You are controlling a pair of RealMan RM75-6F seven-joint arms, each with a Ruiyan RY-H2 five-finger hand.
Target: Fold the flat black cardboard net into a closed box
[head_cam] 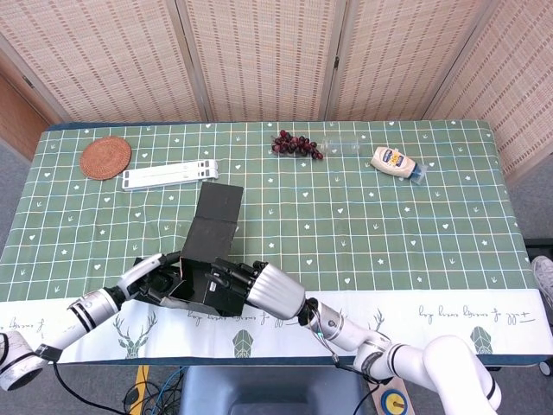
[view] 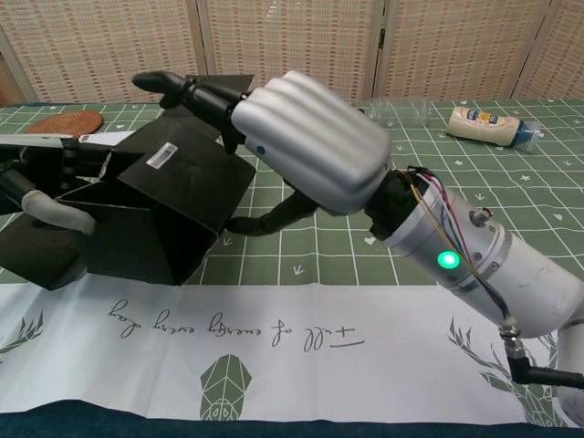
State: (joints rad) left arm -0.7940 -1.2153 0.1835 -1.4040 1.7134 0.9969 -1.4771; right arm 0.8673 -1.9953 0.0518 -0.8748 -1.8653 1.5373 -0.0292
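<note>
Head view shows one half-folded black cardboard box (head_cam: 203, 264) at the table's (head_cam: 363, 225) near edge, left hand (head_cam: 155, 278) gripping its left wall, right hand (head_cam: 259, 288) pressing fingers over its top flap.

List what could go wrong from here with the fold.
1. The long flap stands open behind the box; if the right hand presses the side panel too hard, the half-formed walls may buckle.
2. The left hand grips only one end, so the box may slide toward the table edge.
</note>
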